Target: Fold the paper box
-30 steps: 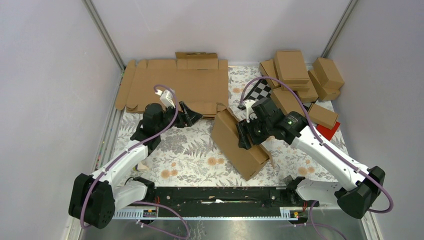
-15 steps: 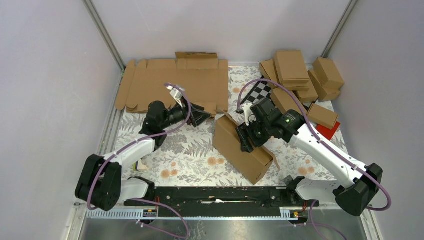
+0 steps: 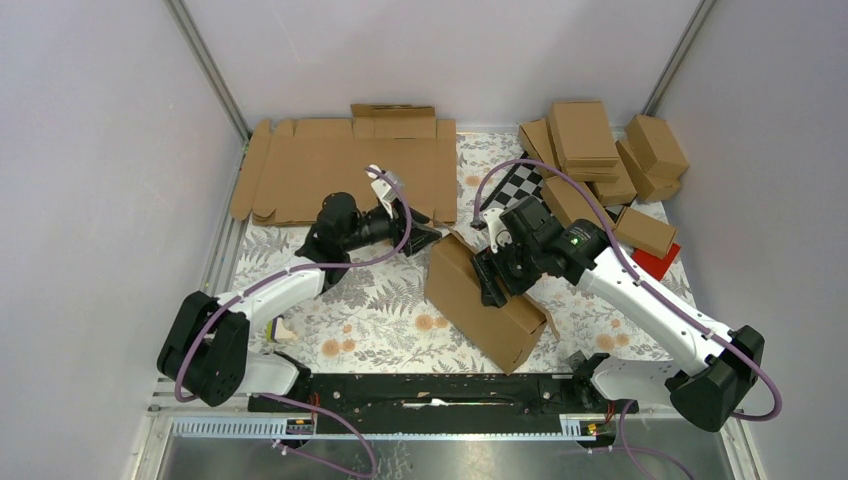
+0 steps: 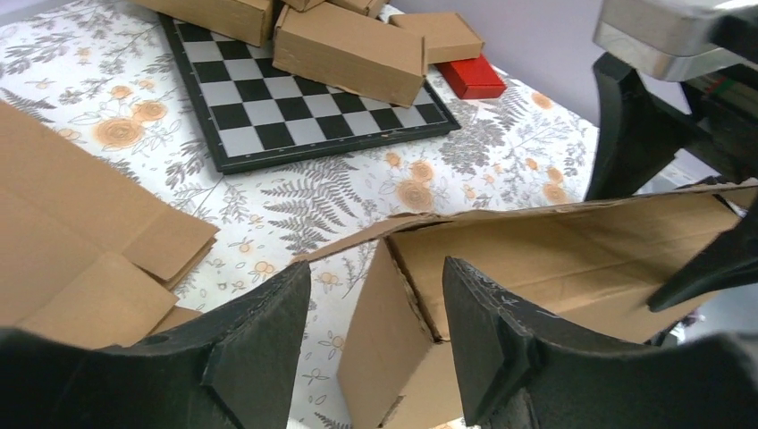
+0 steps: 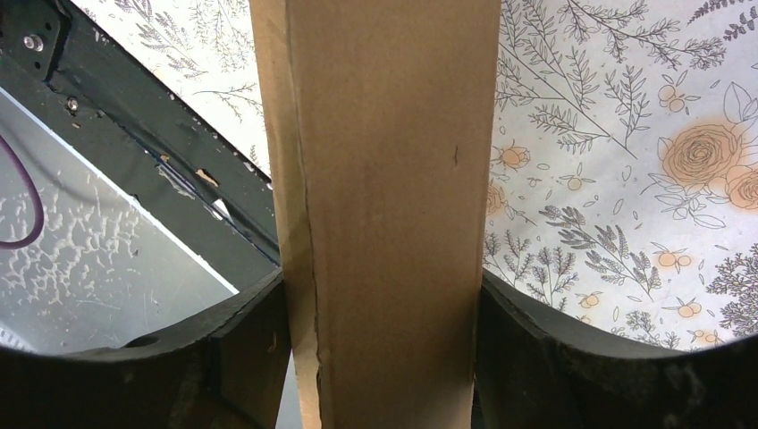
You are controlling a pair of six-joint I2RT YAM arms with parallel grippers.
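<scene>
Nearing paper box (image 3: 478, 302), left hand (image 3: 424, 237) spread

A floral-print cloth (image 3: 380, 310) covers the table. At the back left lie flat cardboard blanks (image 3: 340, 170), with a smaller piece of cardboard (image 3: 393, 121) at their far edge. A pile of closed brown boxes (image 3: 598, 150) fills the back right corner, overlapping a black-and-white checkerboard (image 3: 524, 183). 1 red block (image 3: 657, 263) sits just beside the pile's nearest box. A black rail (image 3: 430, 390) runs along the near edge.
</scene>
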